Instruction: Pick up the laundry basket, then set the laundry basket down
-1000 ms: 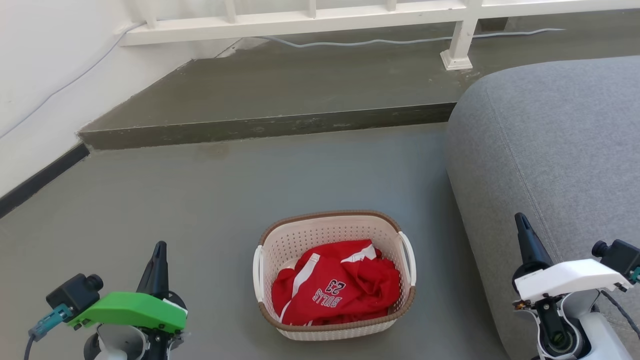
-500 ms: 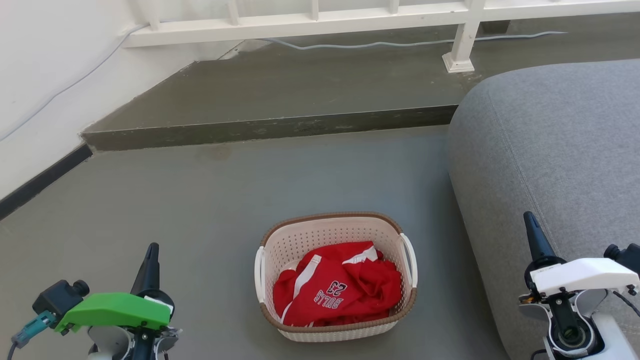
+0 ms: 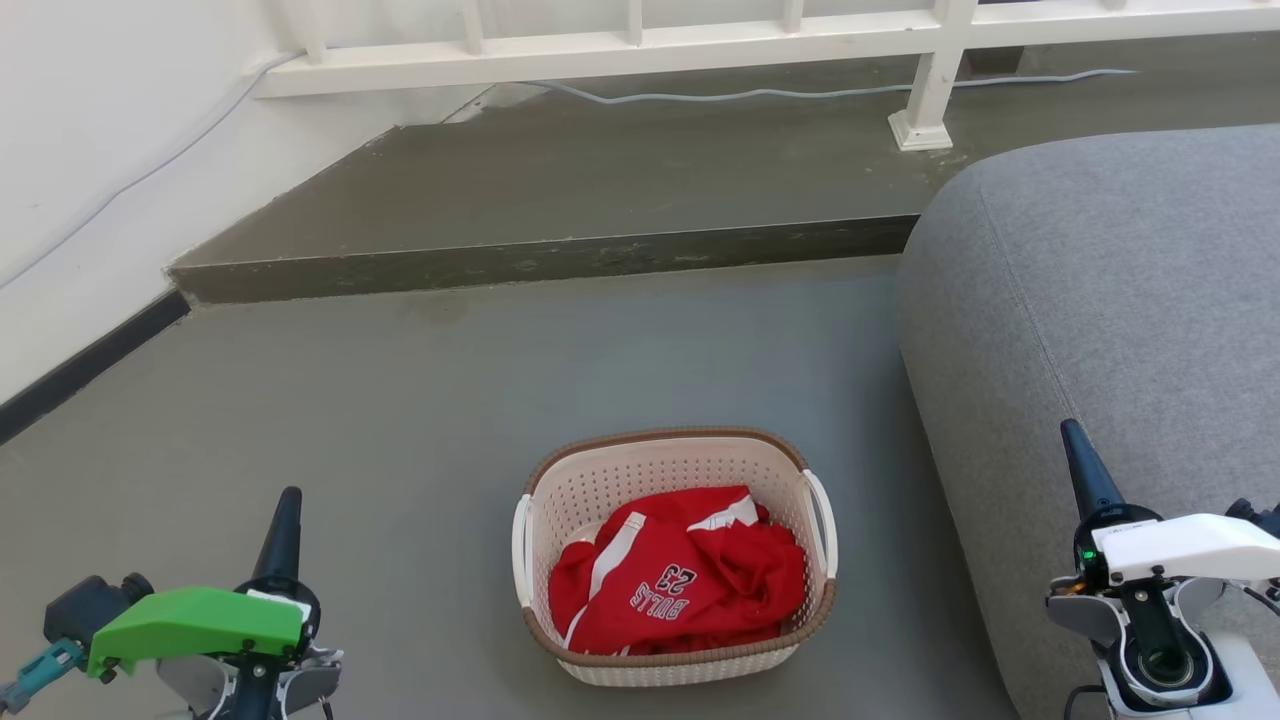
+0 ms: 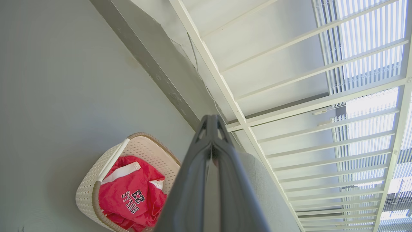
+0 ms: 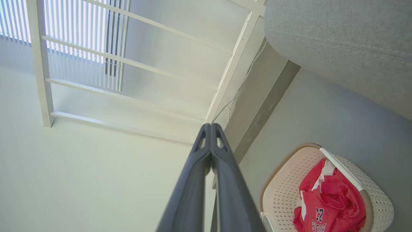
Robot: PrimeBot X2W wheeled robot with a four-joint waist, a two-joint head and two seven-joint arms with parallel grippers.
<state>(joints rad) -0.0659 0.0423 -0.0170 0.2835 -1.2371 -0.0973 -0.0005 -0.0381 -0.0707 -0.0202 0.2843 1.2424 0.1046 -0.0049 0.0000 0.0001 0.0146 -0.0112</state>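
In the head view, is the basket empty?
No, a red jersey lies crumpled inside the basket.

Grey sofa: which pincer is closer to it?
Right. The right pincer hangs by the sofa, at its side; the left pincer is away on the other side of the laundry basket.

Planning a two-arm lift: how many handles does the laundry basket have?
2: one white handle on the laundry basket's left wall, one on its right.
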